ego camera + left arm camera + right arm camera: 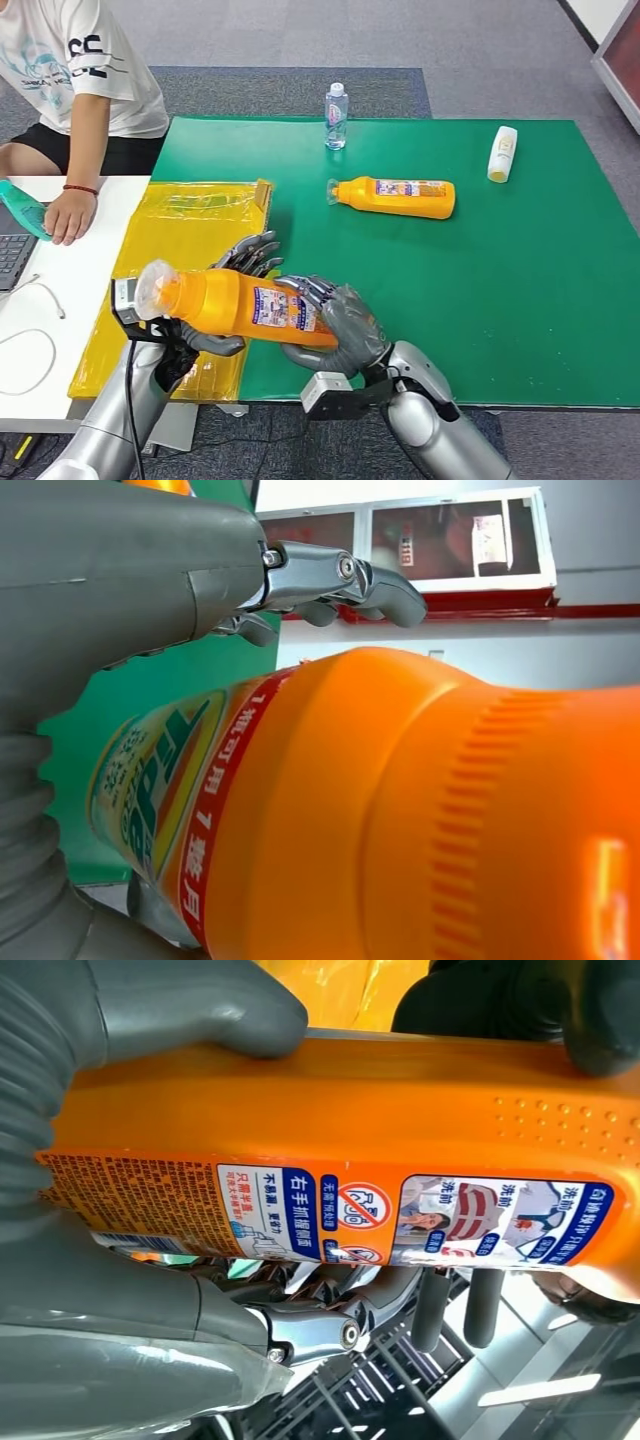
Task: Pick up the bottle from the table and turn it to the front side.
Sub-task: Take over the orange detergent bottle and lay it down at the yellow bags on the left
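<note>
A grey carpeted floor surrounds the table (pixel 528 300), which is covered in green with a yellow sheet (pixel 189 225) over its left part, and in the head view we see the orange bottle (pixel 226 303) lifted clear of the near edge, lying sideways between our two hands. The left hand (pixel 204 335) is open around the capped end, the right hand (pixel 340 325) cradles its base end, and a small-print label faces upward. Further back on the green lie a second orange bottle (pixel 396 196), a clear water bottle (pixel 336 116) at the far edge and a white bottle (pixel 502 153) toward the far right corner; a person (pixel 75 90) sits past the far left corner. In the left wrist view the bottle's bold main label (pixel 162 780) shows beside the grey thumb. In the right wrist view the thumb presses the bottle above the instruction label (pixel 324 1210), fingers beneath. We judge the pick-up done and the turn unfinished: what looks like the back label faces the head camera, so rotation remains.
</note>
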`<state>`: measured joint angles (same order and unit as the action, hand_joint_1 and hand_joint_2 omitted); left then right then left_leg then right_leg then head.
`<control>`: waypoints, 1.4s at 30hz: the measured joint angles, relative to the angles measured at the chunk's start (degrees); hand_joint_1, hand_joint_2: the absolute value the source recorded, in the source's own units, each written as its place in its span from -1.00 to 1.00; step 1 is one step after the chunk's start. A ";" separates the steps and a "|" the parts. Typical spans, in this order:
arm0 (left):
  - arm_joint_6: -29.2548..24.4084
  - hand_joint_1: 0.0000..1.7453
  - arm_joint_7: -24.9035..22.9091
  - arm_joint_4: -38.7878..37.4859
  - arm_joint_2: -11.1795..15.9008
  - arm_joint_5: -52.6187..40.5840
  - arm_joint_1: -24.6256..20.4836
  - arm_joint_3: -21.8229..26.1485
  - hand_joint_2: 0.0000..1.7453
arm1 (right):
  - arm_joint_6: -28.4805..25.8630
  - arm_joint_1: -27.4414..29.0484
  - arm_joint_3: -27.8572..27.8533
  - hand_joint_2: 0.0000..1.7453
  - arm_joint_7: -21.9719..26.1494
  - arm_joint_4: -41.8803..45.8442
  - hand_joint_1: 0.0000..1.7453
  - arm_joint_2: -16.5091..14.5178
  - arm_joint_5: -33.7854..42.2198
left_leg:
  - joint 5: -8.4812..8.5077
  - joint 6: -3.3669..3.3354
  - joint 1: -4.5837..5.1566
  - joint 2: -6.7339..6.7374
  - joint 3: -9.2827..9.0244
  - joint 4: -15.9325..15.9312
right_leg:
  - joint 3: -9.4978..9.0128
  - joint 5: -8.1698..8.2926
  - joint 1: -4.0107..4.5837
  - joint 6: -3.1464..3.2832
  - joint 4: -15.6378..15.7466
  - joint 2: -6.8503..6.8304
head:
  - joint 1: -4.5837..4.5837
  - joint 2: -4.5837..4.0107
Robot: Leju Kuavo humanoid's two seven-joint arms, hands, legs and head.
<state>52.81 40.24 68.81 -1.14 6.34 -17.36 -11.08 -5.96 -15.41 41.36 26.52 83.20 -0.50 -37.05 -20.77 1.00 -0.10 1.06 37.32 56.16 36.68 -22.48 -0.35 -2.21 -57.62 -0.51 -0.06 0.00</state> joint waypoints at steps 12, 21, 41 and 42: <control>5.06 -1.00 0.02 1.12 1.32 -2.34 0.04 -1.94 1.00 | -0.09 -0.53 1.47 1.00 -0.69 -0.71 1.00 -0.14 -0.92 | 0.01 0.01 0.00 0.00 0.02 0.00 | 0.00 0.01 0.00 0.00 -0.02 0.01 | 0.01 0.00; 6.76 -1.00 0.02 6.82 7.31 -3.60 -0.58 -6.73 1.00 | 1.13 -2.54 4.41 1.00 -0.04 -2.48 1.00 -0.60 0.05 | 0.04 0.06 -0.02 0.00 0.02 0.00 | 0.01 0.00 0.03 0.02 -0.03 0.00 | -0.01 0.00; 0.60 -1.00 -0.01 7.21 10.48 -5.10 -1.51 -11.09 1.00 | 1.37 -4.28 6.41 1.00 -0.44 -7.10 1.00 -0.90 0.11 | 0.05 0.07 -0.02 0.00 0.02 0.00 | 0.02 0.00 0.02 0.02 -0.02 0.01 | 0.00 0.00; 0.28 -1.00 -0.02 7.21 10.53 -5.15 -1.45 -11.20 1.00 | 1.36 -4.37 6.45 1.00 -0.48 -7.34 1.00 -0.91 0.13 | 0.05 0.07 -0.01 0.00 0.02 0.00 | 0.02 0.00 0.02 0.02 -0.02 0.01 | 0.00 0.00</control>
<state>53.09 40.22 76.02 9.40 1.19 -18.81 -22.28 -4.61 -19.78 47.81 26.05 75.86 -1.42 -36.92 -20.72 1.07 -0.12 1.06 37.33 56.16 36.71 -22.47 -0.32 -2.19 -57.64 -0.50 -0.06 0.00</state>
